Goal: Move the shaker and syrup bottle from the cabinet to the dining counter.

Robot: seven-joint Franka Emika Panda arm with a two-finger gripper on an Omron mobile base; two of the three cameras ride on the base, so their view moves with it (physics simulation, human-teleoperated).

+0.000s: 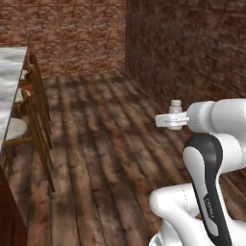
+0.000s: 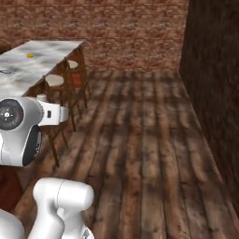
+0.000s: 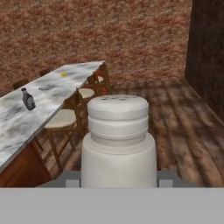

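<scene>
The shaker (image 3: 118, 140), a pale grey-white cylinder, stands upright right in front of the hand camera, and my gripper (image 3: 118, 182) is shut on its lower body. Its cap (image 1: 175, 105) pokes up above the hand (image 1: 173, 120) over the wooden floor, and it also peeks over the hand in the right base view (image 2: 42, 97). The dark brown syrup bottle (image 3: 28, 99) stands upright on the dining counter (image 3: 22, 127), ahead and to the left. That marble counter (image 1: 12, 67) (image 2: 42, 56) is some way from the hand. The cabinet is out of view.
Wooden chairs and stools (image 1: 38, 110) (image 2: 60, 84) (image 3: 70, 118) line the counter's near side. A small yellow thing (image 3: 64, 74) and a flat grey item (image 3: 43, 88) lie on the marble. Brick walls (image 1: 77, 29) close the far end and a dark wall (image 2: 210, 70) the right.
</scene>
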